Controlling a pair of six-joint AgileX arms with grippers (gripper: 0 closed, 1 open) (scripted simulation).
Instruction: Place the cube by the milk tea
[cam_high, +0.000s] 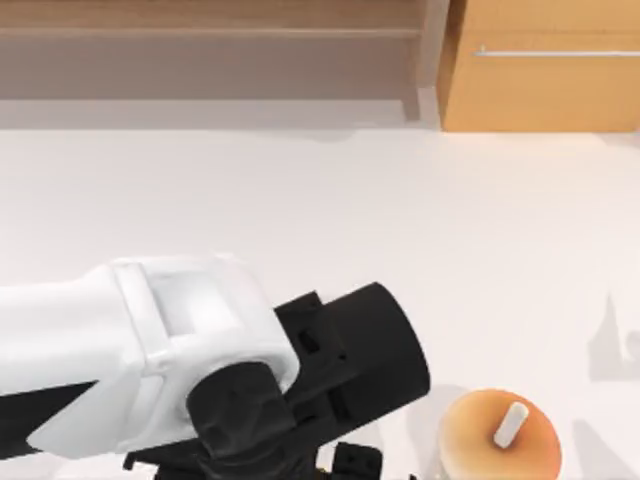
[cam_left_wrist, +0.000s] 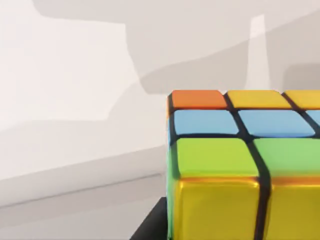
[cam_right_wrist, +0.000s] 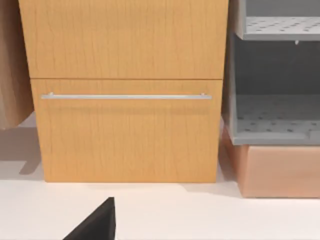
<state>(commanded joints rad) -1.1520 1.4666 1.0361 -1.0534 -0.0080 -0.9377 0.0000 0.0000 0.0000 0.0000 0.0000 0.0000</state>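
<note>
Right, your left tool (cam_high: 330, 462) sits low over the table (cam_high: 320, 200) with the cube (cam_left_wrist: 240, 165) just at it; whether its fingers grip the cube, you cannot tell. The milk tea (cam_high: 500, 437) lies close to its right, so the left arm is nearer.

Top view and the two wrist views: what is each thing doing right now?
Milk tea: upright on the table near the front right, straw sticking out.
Cube: right up close to the left wrist camera, whether gripped cannot be told.
Left arm: reaching over the table front, beside the milk tea.
Drawer: shut, handle across it.
</note>
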